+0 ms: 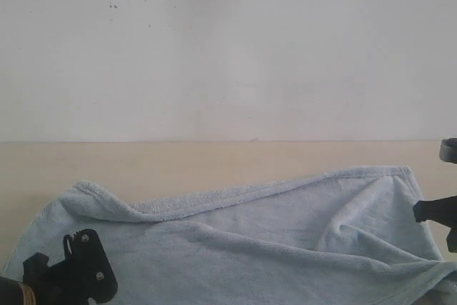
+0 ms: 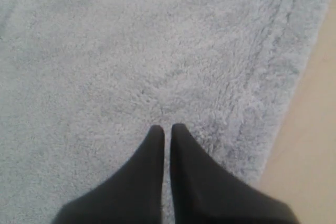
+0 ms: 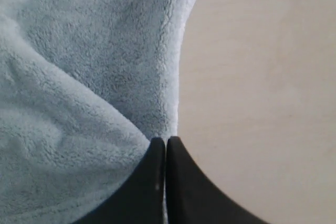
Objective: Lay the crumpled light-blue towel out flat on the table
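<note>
The light-blue towel (image 1: pixel 271 233) lies across the near part of the beige table (image 1: pixel 214 162), rumpled, with long folds and a rolled far hem. My left gripper (image 1: pixel 84 244) rests on the towel's left part. In the left wrist view its black fingers (image 2: pixel 165 127) are shut, with a sliver of pile in the slit, close to the stitched hem (image 2: pixel 273 51). My right gripper (image 1: pixel 421 211) is at the towel's right edge. In the right wrist view it (image 3: pixel 166 139) is shut above the towel's edge (image 3: pixel 173 103), where a raised fold (image 3: pixel 63 129) meets bare table (image 3: pixel 262 77).
A white wall (image 1: pixel 228 48) with a few dark specks rises behind the table's far edge. Bare table shows beyond the towel and beside its hem (image 2: pixel 315 145). The towel's near side runs out of the exterior view.
</note>
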Controlling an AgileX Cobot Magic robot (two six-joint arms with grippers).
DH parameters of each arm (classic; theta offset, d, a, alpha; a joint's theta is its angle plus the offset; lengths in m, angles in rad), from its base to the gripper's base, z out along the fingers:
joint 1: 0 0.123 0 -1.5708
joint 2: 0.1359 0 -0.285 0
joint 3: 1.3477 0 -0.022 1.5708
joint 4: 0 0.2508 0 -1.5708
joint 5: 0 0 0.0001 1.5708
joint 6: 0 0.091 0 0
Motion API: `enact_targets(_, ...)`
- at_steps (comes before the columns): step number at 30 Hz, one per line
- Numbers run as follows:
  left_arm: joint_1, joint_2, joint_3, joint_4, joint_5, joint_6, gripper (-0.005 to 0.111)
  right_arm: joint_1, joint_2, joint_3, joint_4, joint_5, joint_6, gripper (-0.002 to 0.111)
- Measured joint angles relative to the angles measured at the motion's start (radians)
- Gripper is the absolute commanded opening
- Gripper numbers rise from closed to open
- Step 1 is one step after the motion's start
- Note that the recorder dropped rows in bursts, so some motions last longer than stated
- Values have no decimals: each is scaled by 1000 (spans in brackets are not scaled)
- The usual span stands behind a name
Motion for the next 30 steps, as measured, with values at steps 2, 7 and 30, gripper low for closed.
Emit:
enact_targets(2, 0, 2, 0, 0, -43, 1, 4, 0, 0, 0, 34, -21, -2, 0)
enact_targets(7, 0, 67, 0, 128, -198, -38, 4, 0, 0, 0, 172, -26, -91, 0)
enact_targets(30, -4, 172, -27, 846, -492, -723, 4, 0, 0, 0, 315, -13, -236, 0)
